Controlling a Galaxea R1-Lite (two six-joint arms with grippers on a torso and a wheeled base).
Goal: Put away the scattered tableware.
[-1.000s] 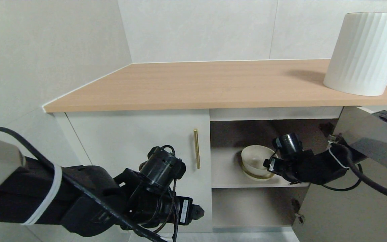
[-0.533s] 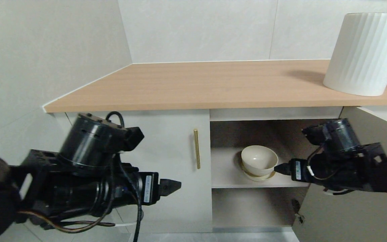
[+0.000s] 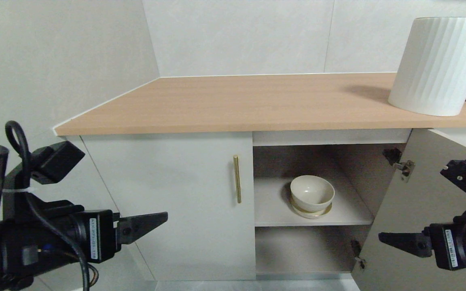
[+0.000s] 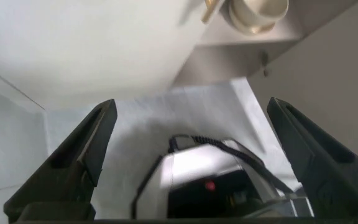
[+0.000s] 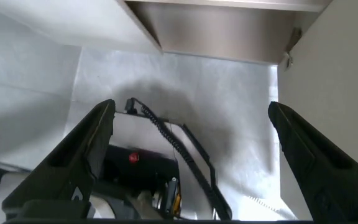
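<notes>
Since the white cabinet with a pale wooden top (image 3: 164,182) has its right-hand door (image 3: 415,226) swung wide, the stowing step looks done and closing up is probably next. A tall white ribbed cylinder (image 3: 439,64) stands at the right end of the cabinet's top. The left gripper (image 3: 152,221) hangs before the cabinet's closed door and the right gripper (image 3: 395,240) before its open one, both with fingers spread and empty. A cream ceramic bowl (image 3: 312,193) sits on a gold-rimmed saucer (image 3: 312,212) on the cabinet's upper shelf. Shutting calls for the right gripper to round the door and push it towards the cabinet.
</notes>
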